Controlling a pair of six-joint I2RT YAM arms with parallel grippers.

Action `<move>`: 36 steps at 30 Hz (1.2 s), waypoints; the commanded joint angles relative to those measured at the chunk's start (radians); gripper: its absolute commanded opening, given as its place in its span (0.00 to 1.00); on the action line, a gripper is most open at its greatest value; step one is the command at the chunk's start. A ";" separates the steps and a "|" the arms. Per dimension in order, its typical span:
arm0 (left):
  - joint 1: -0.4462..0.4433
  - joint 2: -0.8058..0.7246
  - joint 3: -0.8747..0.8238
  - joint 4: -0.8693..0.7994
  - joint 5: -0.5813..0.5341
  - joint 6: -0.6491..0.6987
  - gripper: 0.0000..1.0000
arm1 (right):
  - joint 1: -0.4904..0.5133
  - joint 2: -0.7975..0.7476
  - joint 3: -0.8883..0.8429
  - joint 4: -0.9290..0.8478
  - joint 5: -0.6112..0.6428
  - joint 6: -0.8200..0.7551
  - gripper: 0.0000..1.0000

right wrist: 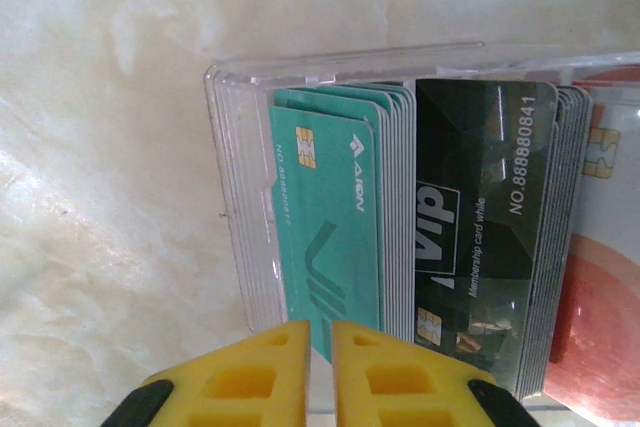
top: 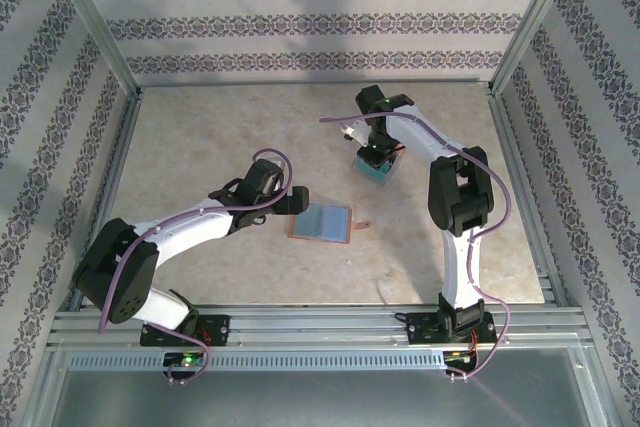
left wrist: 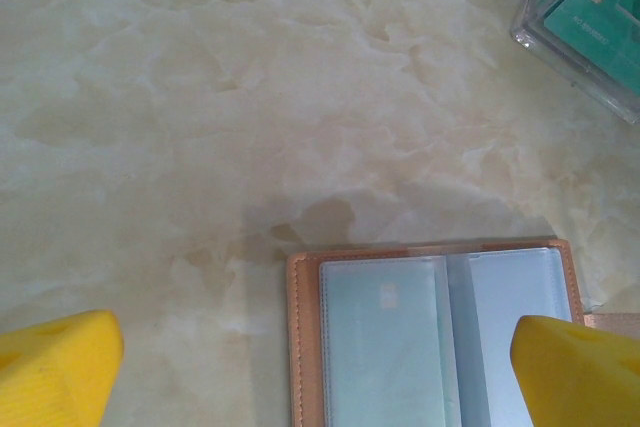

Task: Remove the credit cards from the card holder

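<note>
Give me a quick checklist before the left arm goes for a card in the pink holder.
1. Left gripper open: ok, jaws wide.
2. Card holder lying open on the table: ok.
3. Card to pull: ok, a chip shows through the left pocket; right pocket cannot tell.
4. Right gripper free of the teal cards in the clear box: cannot tell, jaws nearly together over them.
5. Grippers well apart: ok in the top view.

A clear plastic box (right wrist: 232, 197) sits on the pale marbled tabletop (top: 200, 137) — patterned walls (top: 300, 17) around.
</note>
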 commanded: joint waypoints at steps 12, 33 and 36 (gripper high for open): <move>0.049 -0.107 -0.084 0.035 -0.078 -0.077 0.99 | 0.060 -0.275 -0.171 0.049 -0.059 0.381 0.48; 0.196 -0.312 -0.243 0.021 -0.148 -0.201 0.99 | 0.529 -0.266 -0.381 0.171 0.084 1.034 0.66; 0.208 -0.323 -0.259 0.017 -0.143 -0.212 0.99 | 0.562 -0.211 -0.347 0.189 0.061 1.043 0.66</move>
